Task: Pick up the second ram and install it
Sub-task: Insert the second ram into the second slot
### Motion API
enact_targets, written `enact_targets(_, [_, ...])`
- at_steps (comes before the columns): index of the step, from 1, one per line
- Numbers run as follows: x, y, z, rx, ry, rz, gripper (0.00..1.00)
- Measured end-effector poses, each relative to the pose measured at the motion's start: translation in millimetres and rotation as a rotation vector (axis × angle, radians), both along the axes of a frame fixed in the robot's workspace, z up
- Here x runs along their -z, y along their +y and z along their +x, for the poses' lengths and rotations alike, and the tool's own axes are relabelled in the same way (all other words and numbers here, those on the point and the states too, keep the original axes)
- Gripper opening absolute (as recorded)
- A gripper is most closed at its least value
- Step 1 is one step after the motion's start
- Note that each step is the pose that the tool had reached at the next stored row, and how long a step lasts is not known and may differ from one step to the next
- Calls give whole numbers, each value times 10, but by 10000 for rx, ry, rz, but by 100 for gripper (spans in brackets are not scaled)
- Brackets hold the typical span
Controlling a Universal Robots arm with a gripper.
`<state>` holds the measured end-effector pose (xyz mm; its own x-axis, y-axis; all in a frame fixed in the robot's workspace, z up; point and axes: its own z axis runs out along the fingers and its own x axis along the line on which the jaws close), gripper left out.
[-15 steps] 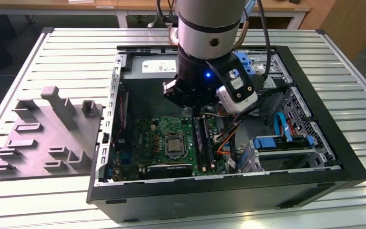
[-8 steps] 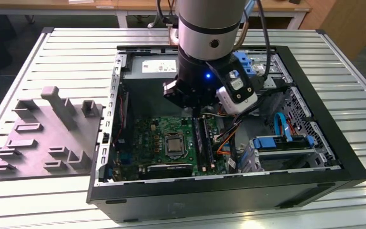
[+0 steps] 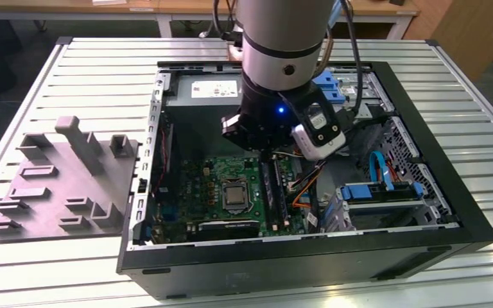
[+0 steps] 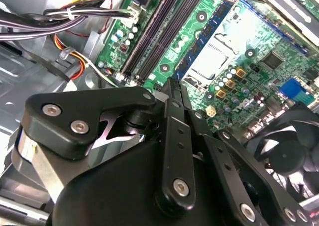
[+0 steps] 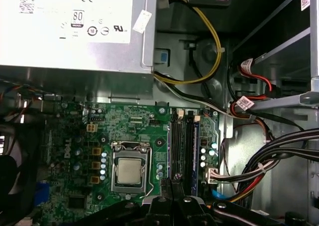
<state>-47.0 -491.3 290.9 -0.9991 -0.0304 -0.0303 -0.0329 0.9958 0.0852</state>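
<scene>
Claw [image 4: 174, 90] sits low inside the computer case [image 3: 452, 212], its tips drawn together just above the memory slots [image 5: 179, 146], and nothing can be made out between them. The second ram is not identified with certainty; a blue strip [image 5: 196, 156] standing beside the slots may be it. Judged late in the install, seating unconfirmed.

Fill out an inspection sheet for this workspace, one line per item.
Surface: slatted grey metal table, carrying an open black computer case.
Job's things: long black plastic memory slots on the large green motherboard, beneath the tool.
Clutter: grey moulded fixture block at the exterior view's left.
Tool: inside the case, poised over the slots.
Cables: yellow cable and bundled black cables run inside the case.
Surroundings: wooden workbench beyond the table.
</scene>
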Motion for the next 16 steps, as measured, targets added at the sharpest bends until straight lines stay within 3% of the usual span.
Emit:
enact_targets(5, [36, 0, 54, 78, 0, 0, 11])
enact_targets(12, [116, 0, 59, 646, 1, 1, 11])
enact_targets(16, [156, 0, 71, 647, 0, 1, 11])
